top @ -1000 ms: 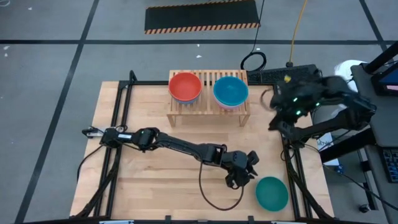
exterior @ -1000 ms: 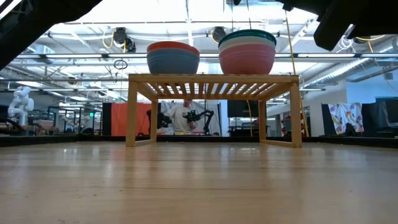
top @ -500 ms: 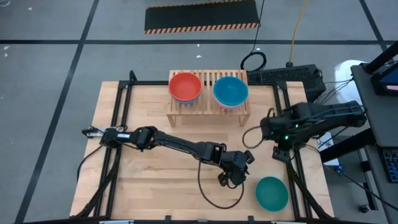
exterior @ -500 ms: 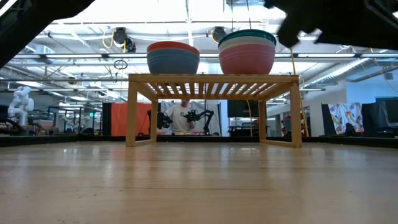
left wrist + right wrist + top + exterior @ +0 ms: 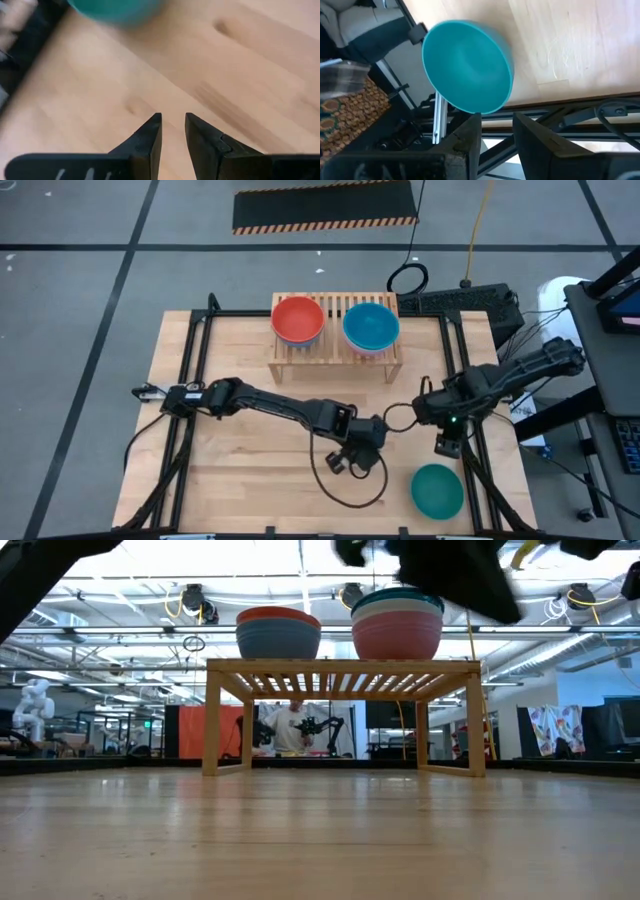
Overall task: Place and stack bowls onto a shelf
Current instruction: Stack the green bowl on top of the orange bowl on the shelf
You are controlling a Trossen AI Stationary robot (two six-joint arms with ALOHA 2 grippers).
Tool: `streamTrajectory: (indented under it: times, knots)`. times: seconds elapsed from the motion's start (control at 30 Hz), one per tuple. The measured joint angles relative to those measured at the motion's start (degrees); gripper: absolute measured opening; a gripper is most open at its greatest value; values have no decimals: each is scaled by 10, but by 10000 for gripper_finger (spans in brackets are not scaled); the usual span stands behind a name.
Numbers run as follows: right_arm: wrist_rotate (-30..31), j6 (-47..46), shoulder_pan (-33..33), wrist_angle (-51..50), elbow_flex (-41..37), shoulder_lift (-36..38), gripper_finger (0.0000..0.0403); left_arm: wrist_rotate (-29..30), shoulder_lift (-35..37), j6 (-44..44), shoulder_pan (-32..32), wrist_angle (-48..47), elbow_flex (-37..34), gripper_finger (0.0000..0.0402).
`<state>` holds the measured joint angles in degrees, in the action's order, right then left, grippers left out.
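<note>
A teal bowl [image 5: 437, 490] sits on its base near the table's near right corner, touched by no gripper; it also shows in the right wrist view [image 5: 467, 65] and the left wrist view [image 5: 117, 10]. The shelf [image 5: 335, 345] stands at the far edge. It bears a red bowl [image 5: 298, 319] stacked on a blue one [image 5: 278, 645], and a blue bowl [image 5: 371, 326] on top of a white and a pink one [image 5: 397, 635]. My left gripper [image 5: 343, 463] [image 5: 173, 120] is open over bare wood left of the teal bowl. My right gripper [image 5: 445, 448] [image 5: 496, 122] is open above the teal bowl's far side.
A black cable [image 5: 352, 498] loops in the air by my left gripper. A dark metal frame rail [image 5: 472, 470] runs along the table's right edge beside the teal bowl. Bare wood [image 5: 230, 470] lies to the near left. A person [image 5: 296, 727] shows far behind the shelf.
My left gripper has drawn away from the teal bowl toward the table's left, tipping. My right gripper has swung in from beyond the far right edge, down and toward the teal bowl. The bowl has stayed in place.
</note>
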<state>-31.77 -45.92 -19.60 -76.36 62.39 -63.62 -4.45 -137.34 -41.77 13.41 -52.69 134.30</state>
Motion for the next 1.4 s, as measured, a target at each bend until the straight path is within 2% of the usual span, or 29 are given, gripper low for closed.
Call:
streamTrajectory:
  times: [0.23,0.5,0.7,1.07,1.2,1.4]
  knots:
    - [1,-21,-26,2,0,0,106,0,1,21,-5,-166,0,93]
    - [5,-29,-34,24,0,0,106,0,19,49,-19,-272,-1,93]
    - [21,-30,-34,32,0,0,106,0,75,60,-26,-273,0,93]
    - [62,-59,-57,56,0,-6,106,12,241,88,-45,-280,0,93]
    - [62,-60,-77,63,0,-28,106,53,307,107,-50,-286,0,93]
    - [63,-25,-109,65,0,-84,106,63,396,136,-50,-285,0,92]
